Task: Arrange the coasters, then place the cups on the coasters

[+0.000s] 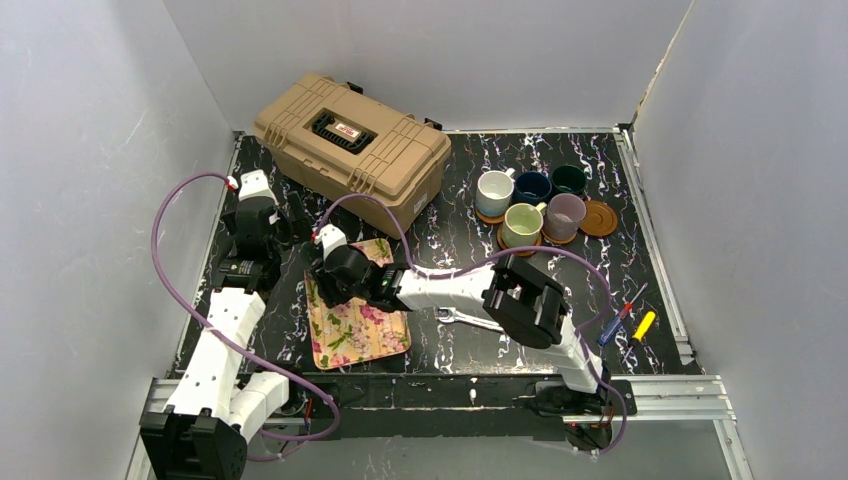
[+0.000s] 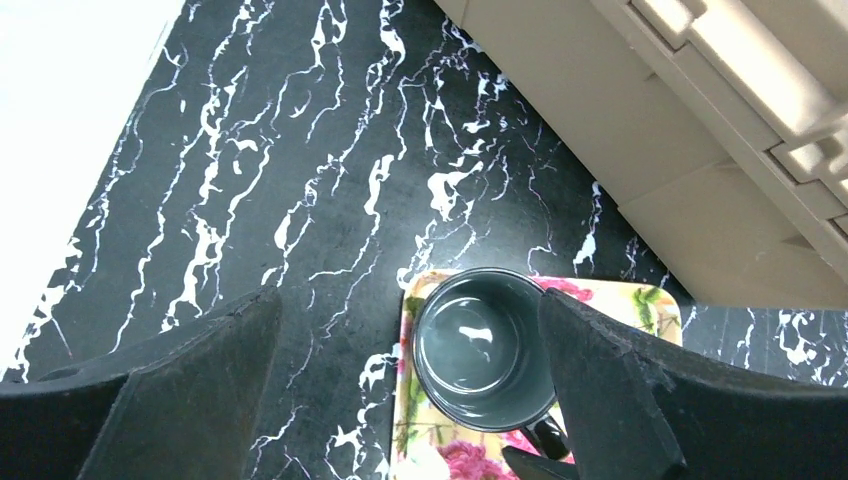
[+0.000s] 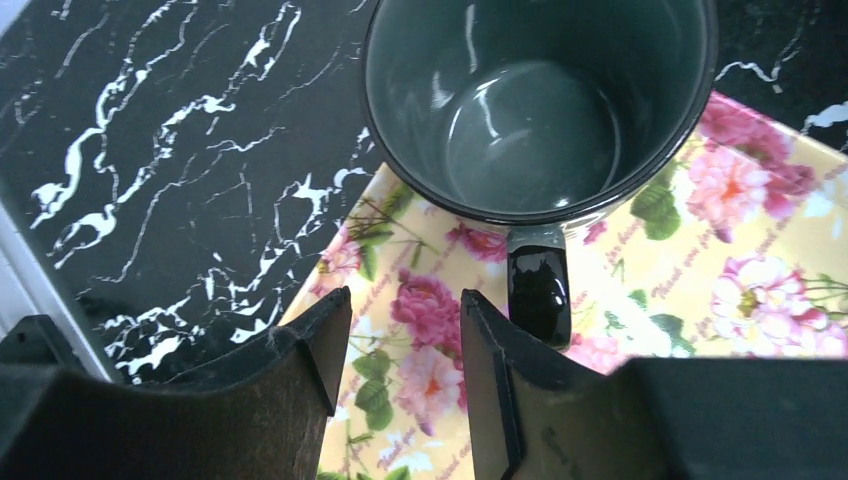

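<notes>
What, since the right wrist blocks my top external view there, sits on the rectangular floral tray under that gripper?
Observer: An upright dark teal ceramic mug, empty, stands near one corner of the rectangular floral tray.
Operator: Is the right gripper holding it?
Observer: No. The right gripper has its jaws apart with only tray between them, and the mug's glossy dark handle lies beside one fingertip, outside the gap.
</notes>
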Action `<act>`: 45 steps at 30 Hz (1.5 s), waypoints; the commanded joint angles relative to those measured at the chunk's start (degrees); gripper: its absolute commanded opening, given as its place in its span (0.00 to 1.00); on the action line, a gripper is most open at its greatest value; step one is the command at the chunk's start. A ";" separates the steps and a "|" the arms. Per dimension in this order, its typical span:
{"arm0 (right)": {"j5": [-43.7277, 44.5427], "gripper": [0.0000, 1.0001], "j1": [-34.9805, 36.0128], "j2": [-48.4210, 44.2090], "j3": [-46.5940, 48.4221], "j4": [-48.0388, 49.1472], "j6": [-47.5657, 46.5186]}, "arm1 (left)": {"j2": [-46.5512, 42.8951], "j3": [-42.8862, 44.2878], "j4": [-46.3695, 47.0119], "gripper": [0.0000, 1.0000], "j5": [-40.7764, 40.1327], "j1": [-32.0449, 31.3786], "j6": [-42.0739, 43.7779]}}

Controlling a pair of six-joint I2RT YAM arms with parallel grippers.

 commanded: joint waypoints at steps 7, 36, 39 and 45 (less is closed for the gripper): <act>2.64 0.52 -5.18 0.44 1.04 -1.49 -4.87 | -2.05 1.03 -0.77 0.98 1.58 -1.29 0.70; 8.83 0.69 -5.53 -3.33 5.67 -7.31 17.38 | -4.25 1.03 -1.01 0.98 1.05 -3.04 0.95; 12.35 0.70 -5.54 -1.24 7.99 -10.08 19.89 | -4.43 0.99 -0.98 0.98 0.99 -3.18 0.94; 16.16 0.71 -5.54 -0.21 8.21 -9.45 23.05 | -4.87 1.03 -0.98 0.98 0.96 -3.71 1.07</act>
